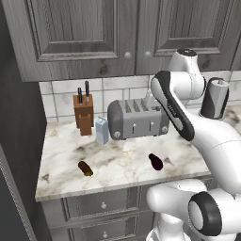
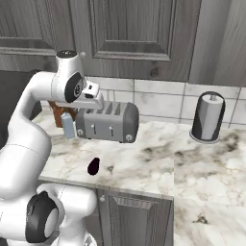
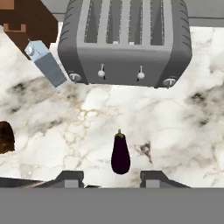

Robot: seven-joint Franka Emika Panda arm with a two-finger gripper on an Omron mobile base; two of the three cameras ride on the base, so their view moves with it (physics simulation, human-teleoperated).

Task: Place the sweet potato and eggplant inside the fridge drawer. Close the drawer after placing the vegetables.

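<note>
Hovering above the marble surface [image 1: 122,164], the gripper [image 3: 111,178] looks straight down with the eggplant [image 3: 120,155] just ahead of its two dark fingertips [image 3: 70,178] and roughly centred between them. The jaws are open wide and hold nothing; the gap between the tips in the hand view is bare.

The eggplant lies flat on the surface, apart from everything else. Its long axis runs away from the jaws toward the toaster [image 3: 127,41], stem end farther off and rounded end nearer, so the axis points across the line between the tips, not along it. In the left base view the eggplant [image 1: 156,161] sits near the front edge of the surface, and in the right base view [image 2: 93,166] it lies in front of the toaster.

The sweet potato [image 3: 5,138] lies well off to the left of the jaws, cut by the edge of the hand view, and in the left base view [image 1: 85,168] it rests toward the far left of the surface. A small blue carton [image 3: 46,65] and a knife block [image 1: 84,114] stand beyond it, beside the toaster.

By this layout the eggplant looks like the nearer pick. The jaws would probably only have to come down astride its narrow width.
</note>
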